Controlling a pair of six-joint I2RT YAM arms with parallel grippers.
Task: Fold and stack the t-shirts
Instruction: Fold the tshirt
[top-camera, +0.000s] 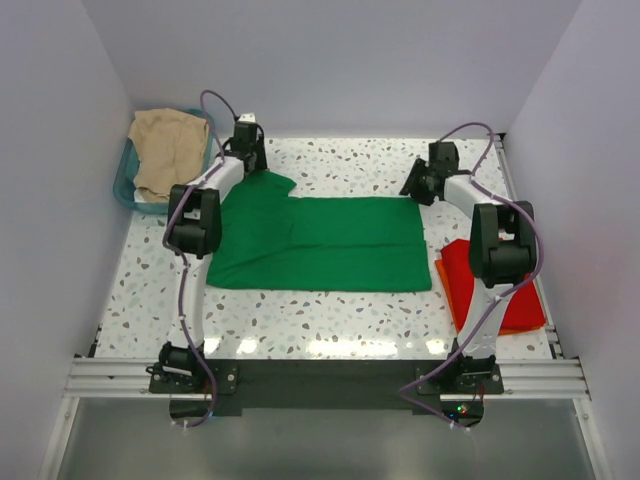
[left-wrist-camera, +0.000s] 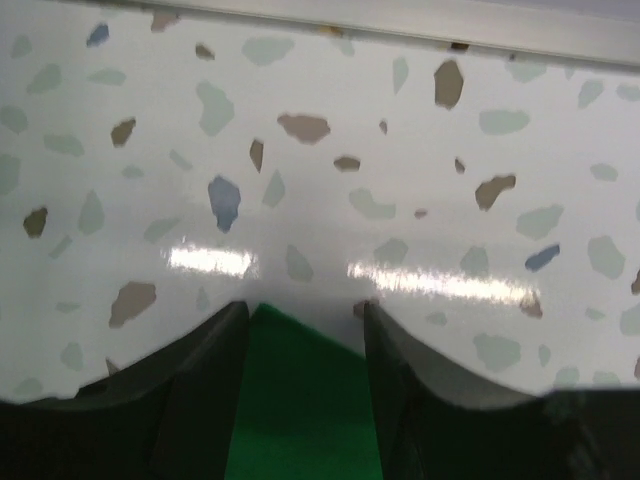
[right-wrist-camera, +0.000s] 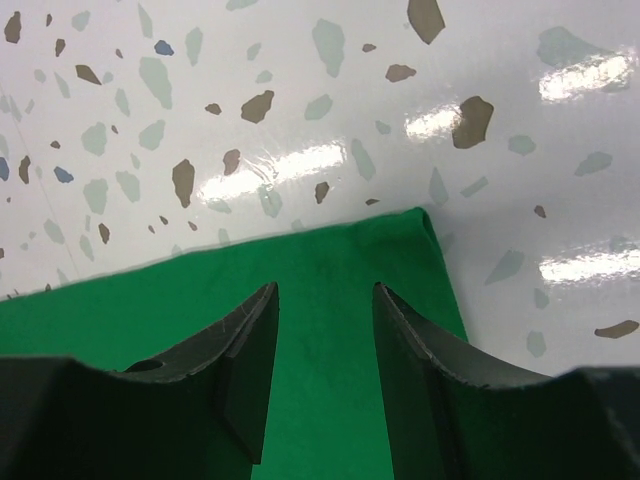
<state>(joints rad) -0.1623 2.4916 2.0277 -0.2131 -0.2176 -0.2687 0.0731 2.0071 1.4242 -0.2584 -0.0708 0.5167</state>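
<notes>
Top external shows the green t-shirt (top-camera: 330, 245) lying flat; left gripper (left-wrist-camera: 305, 318) and right gripper (right-wrist-camera: 325, 295), fingers spread, sit over its far corners.

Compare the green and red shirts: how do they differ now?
The green shirt lies spread across the table's middle; the red shirt sits at the right edge, partly under the right arm. The green shirt covers far more table than the compact red shirt. The left gripper and right gripper, both open, are at the green shirt's far corners; neither is at the red shirt. Both lie flat on the table.
</notes>
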